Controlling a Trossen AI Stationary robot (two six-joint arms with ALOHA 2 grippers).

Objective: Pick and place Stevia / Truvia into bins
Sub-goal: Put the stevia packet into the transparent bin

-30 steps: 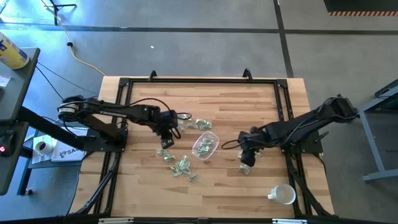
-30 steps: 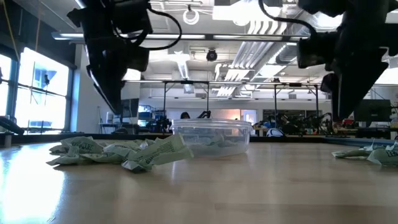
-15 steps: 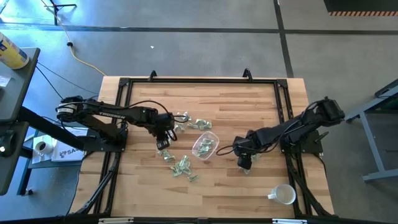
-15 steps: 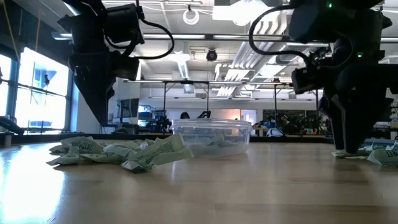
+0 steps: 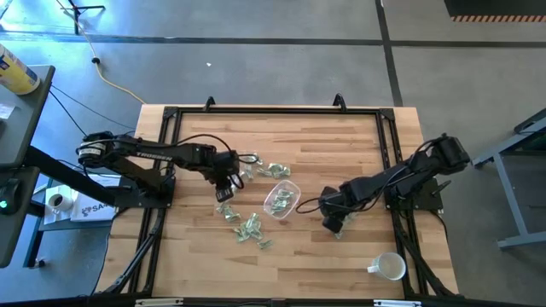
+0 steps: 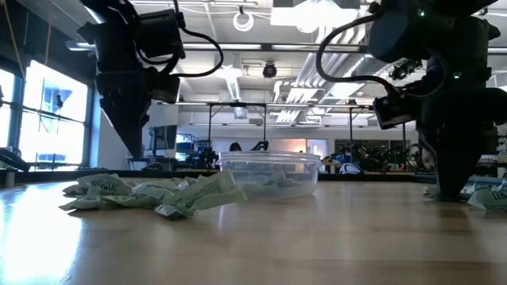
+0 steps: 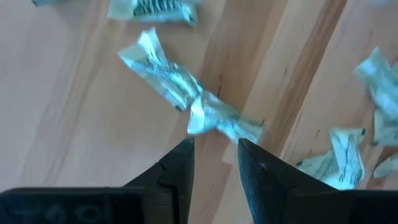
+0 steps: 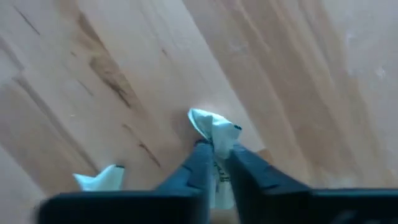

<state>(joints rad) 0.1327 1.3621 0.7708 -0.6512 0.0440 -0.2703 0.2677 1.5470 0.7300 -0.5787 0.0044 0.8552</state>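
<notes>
Pale butcher-block table [image 5: 299, 264] under inspection, workshop beyond. Right gripper [image 8: 216, 163] is down at the wood right of centre, fingers pinched on a crumpled pale green-and-white paper sweetener packet [image 8: 214, 127]; a second packet [image 8: 99, 177] lies just beside. The shallow clear plastic container [image 5: 281, 199] sits toward the table's left from this grip, nearer than the white mug [image 5: 389, 267] by the front right corner. Left gripper [image 7: 214, 165] hovers partly open over a twisted packet [image 7: 186, 102], long axis crossing its fingers.
</notes>
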